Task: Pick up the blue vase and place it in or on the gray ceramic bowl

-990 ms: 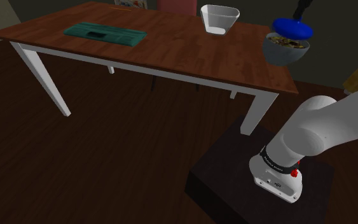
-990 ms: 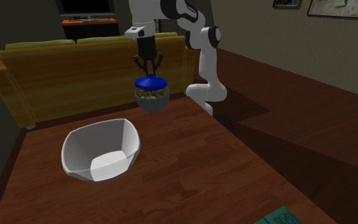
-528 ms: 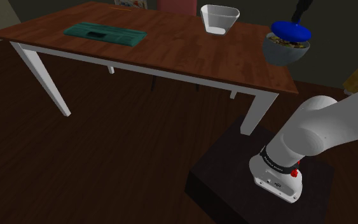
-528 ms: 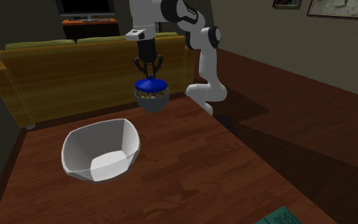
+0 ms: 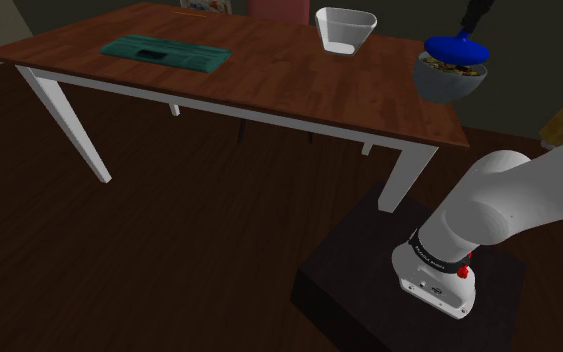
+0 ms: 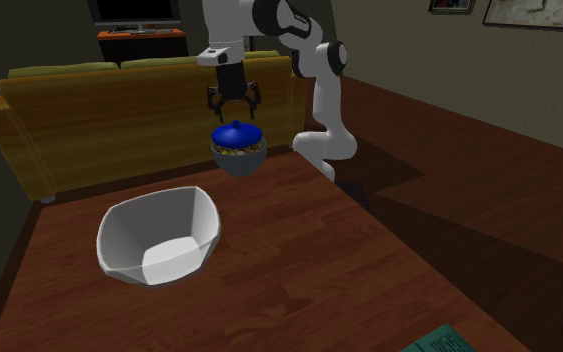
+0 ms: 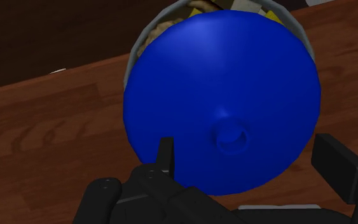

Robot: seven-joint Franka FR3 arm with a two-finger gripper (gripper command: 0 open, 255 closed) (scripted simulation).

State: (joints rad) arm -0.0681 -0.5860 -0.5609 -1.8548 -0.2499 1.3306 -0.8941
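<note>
A: Resting on the rounded gray bowl, near the edge of the brown wooden table, the round glossy blue vase lies free. The all-black two-finger gripper hangs at its twelve o'clock, fingers apart.

B: One risk, probably: a finger brushing the vase could tip it off.

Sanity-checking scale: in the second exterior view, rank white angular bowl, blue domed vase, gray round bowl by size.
1. White angular bowl, though nearest the camera.
2. Gray round bowl.
3. Blue domed vase, only slightly smaller.
</note>
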